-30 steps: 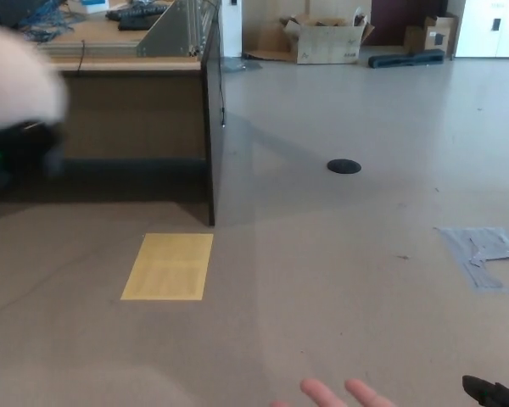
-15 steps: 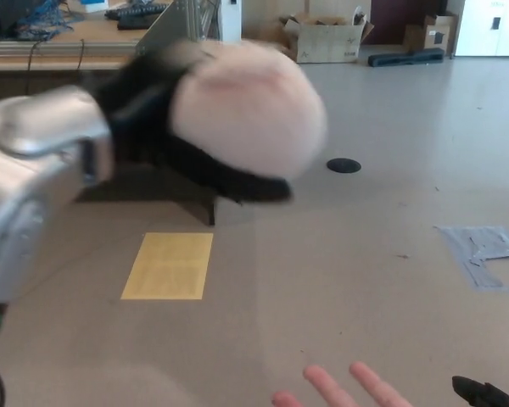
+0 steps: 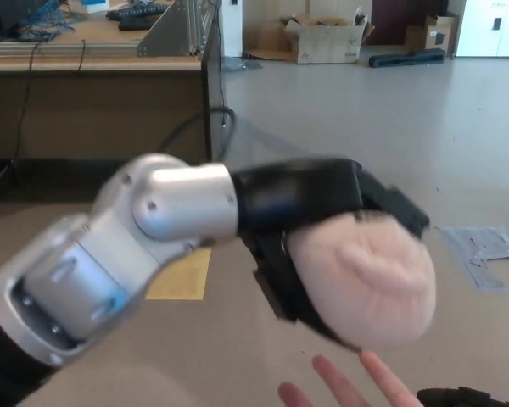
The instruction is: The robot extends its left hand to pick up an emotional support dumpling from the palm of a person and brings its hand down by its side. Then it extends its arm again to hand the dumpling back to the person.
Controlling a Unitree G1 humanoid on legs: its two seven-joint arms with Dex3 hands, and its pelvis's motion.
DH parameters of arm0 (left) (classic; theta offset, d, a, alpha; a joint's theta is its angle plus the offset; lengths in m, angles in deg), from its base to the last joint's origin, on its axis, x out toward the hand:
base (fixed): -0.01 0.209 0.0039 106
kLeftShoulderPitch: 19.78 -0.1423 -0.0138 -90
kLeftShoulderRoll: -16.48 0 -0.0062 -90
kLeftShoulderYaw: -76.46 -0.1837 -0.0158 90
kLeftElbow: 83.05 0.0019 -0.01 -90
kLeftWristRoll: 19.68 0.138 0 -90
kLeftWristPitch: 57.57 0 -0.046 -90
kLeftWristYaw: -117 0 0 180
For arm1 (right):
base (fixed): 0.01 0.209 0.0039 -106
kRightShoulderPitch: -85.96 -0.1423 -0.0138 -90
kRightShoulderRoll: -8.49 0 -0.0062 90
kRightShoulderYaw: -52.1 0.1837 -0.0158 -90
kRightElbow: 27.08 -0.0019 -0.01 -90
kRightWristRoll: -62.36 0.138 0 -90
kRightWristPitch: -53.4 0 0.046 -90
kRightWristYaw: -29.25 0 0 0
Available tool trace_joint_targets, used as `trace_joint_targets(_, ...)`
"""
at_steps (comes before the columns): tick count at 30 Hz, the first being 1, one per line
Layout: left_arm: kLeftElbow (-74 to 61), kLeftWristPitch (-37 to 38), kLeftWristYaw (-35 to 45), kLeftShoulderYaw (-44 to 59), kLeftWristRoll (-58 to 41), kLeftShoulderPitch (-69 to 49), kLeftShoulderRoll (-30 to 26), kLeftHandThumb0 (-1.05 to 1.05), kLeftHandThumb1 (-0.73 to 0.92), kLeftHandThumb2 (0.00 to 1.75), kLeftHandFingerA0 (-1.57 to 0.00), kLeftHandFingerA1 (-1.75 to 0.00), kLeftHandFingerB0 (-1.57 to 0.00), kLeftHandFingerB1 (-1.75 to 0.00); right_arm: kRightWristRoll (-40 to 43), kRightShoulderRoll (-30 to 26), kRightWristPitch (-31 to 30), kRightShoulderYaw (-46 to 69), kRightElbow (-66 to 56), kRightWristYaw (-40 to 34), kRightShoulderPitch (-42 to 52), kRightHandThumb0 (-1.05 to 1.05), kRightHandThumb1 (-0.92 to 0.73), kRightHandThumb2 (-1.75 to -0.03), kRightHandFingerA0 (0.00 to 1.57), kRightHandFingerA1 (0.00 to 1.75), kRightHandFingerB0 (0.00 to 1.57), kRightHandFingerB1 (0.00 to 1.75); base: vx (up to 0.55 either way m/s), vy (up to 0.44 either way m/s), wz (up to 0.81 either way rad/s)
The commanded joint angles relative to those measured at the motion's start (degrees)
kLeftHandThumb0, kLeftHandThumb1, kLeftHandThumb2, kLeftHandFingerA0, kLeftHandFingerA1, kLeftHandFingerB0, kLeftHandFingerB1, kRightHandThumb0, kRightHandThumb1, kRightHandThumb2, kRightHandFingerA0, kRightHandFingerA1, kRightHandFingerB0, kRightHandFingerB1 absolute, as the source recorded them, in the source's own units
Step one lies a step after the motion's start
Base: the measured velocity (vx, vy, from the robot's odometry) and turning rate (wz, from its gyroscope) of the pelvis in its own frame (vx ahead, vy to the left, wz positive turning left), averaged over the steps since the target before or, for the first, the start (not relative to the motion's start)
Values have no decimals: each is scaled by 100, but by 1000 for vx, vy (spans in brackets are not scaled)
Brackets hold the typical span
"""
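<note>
The dumpling [image 3: 365,278] is a soft, pale pink, rounded plush with faint pleat creases across its front. It sits right of centre, near the bottom edge, clasped in the left hand [image 3: 322,254], just above a person's fingers [image 3: 348,388].

Person's fingers [image 3: 356,386] lie below; floor [image 3: 458,144] open.

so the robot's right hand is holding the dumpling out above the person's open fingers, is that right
Not quite: it is the left hand, on the arm entering from the picture's left, that holds the dumpling above the person's fingers. The head view shows this. The rest stands.
</note>
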Motion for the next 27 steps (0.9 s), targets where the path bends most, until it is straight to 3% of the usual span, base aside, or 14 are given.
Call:
trace_joint_targets(1, -227, 1490, 610, -798, 1661, -20, -413, -28, 57, 60, -85, -144, -80, -119, -209, -236, 589, -156, 135, 136, -261, -71, -60, -89, 18, 51, 9, 41, 0, 0, 0)
trace_joint_targets(4, -219, 1535, 612, -802, 1689, -67, -432, -28, 57, 60, -85, -144, -80, -119, -551, -322, 76, -376, 59, -344, -305, -71, -60, -89, 18, 51, 9, 41, 0, 0, 0)
trace_joint_targets(5, -203, 1590, 644, -808, 1693, -118, -471, -30, 59, 58, -90, -120, -79, -101, -534, -307, 13, -390, 116, -353, -341, -59, -69, -63, 26, 35, 7, 18, 0, 0, 0)
trace_joint_targets(10, -115, 1808, 728, -769, 1761, -265, -498, -31, 58, 57, -89, -127, -78, -116, -326, -244, 55, -318, 314, -202, -437, -60, -68, -62, 28, 35, 8, 18, 0, 0, 0)
trace_joint_targets(11, -144, 1672, 838, -806, 1739, -229, -474, -38, 48, 86, -101, -122, -79, -110, -359, -258, 133, -348, 219, -187, -409, -59, -71, -64, 24, 34, 8, 18, 0, 0, 0)
trace_joint_targets(12, -140, 1676, 868, -793, 1758, -239, -458, -38, 48, 86, -101, -122, -79, -110, -363, -260, 145, -352, 214, -187, -409, -59, -71, -64, 24, 34, 8, 18, 0, 0, 0)
trace_joint_targets(13, -143, 1666, 916, -781, 1785, -243, -438, -34, 62, 58, -90, -106, -79, -90, -361, -252, 115, -351, 222, -208, -417, -56, -70, -60, 21, 34, 3, 25, 0, 0, 0)
trace_joint_targets(14, -153, 1636, 978, -770, 1816, -241, -413, -34, 62, 58, -90, -106, -79, -90, -356, -240, 68, -347, 231, -240, -427, -56, -70, -60, 21, 34, 3, 25, 0, 0, 0)
trace_joint_targets(15, -147, 1630, 975, -727, 1798, -278, -382, -35, 61, 58, -90, -112, -78, -98, -389, -255, 25, -370, 217, -265, -441, -34, -52, -104, 0, 48, 0, 49, 0, 0, 0)
trace_joint_targets(19, -124, 1680, 1078, -617, 1893, -362, -291, -35, 61, 58, -90, -112, -78, -98, -406, -263, 7, -386, 216, -286, -450, -34, -52, -104, 0, 48, 0, 49, 0, 0, 0)
trace_joint_targets(20, -82, 1344, 1378, -586, 1729, -259, -326, -47, 55, 94, -68, -102, -58, -92, -98, -198, -75, -204, 203, 32, -469, -66, -67, -92, 25, 47, 12, 40, 0, 0, 0)
trace_joint_targets(23, -70, 1318, 1491, -523, 1770, -283, -278, -47, 55, 94, -68, -102, -58, -92, -79, -184, -89, -154, 200, 85, -473, -66, -67, -92, 25, 47, 12, 40, 0, 0, 0)
trace_joint_targets(24, -60, 1268, 1601, -430, 1762, -194, -335, -47, 61, 59, -61, -101, -56, -85, -87, -177, -101, -148, 221, 87, -519, -66, -67, -92, 25, 47, 12, 40, 0, 0, 0)
trace_joint_targets(27, -61, 1270, 1706, -314, 1803, -182, -313, -45, 59, 58, -68, -93, -61, -77, -96, -176, -109, -134, 231, 98, -539, -66, -67, -92, 25, 47, 12, 40, 0, 0, 0)
